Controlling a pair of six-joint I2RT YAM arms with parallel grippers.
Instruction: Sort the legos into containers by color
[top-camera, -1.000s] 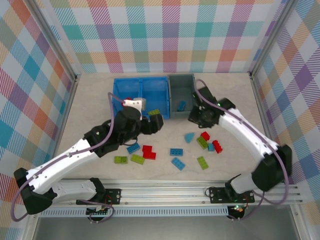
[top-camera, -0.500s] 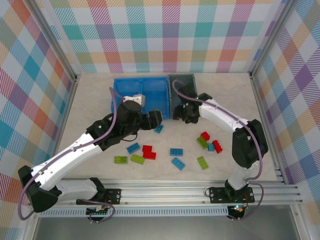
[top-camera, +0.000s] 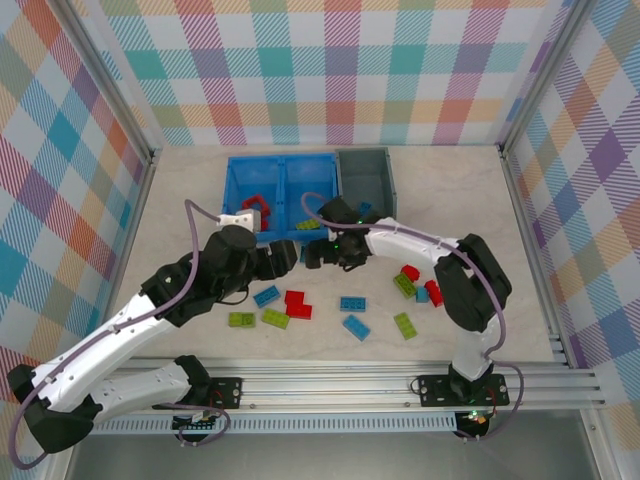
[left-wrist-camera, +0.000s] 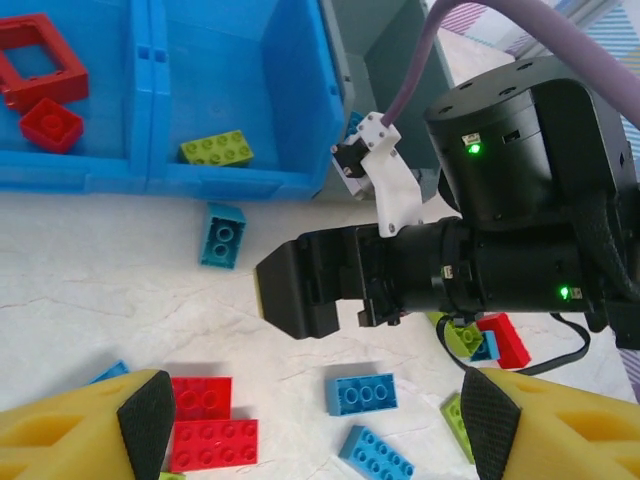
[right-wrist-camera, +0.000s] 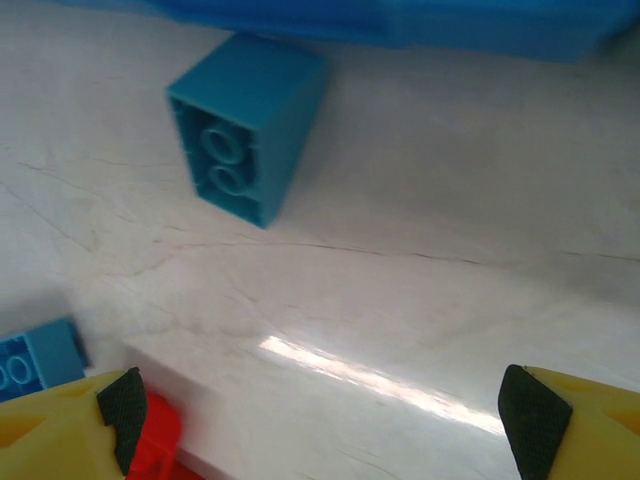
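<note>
I see my right gripper (right-wrist-camera: 318, 425) low over the marbled table (right-wrist-camera: 430, 250). Its yellow-padded jaws are spread wide with nothing between them. A teal lego brick (right-wrist-camera: 245, 140) lies on its side ahead of those jaws, left of their centre line and clear of both pads. Its hollow underside faces the camera, and it sits just beside the front wall of the blue bin (right-wrist-camera: 400, 25).

My left gripper (left-wrist-camera: 315, 430) faces the right one, jaws also spread and empty. In the blue bin, a red square frame (left-wrist-camera: 40, 70) and a small red brick (left-wrist-camera: 50, 125) sit in the left compartment, and a lime brick (left-wrist-camera: 217, 148) in the right. A blue brick (left-wrist-camera: 365, 393) and two flat red bricks (left-wrist-camera: 205, 420) lie loose near the left pads.
</note>
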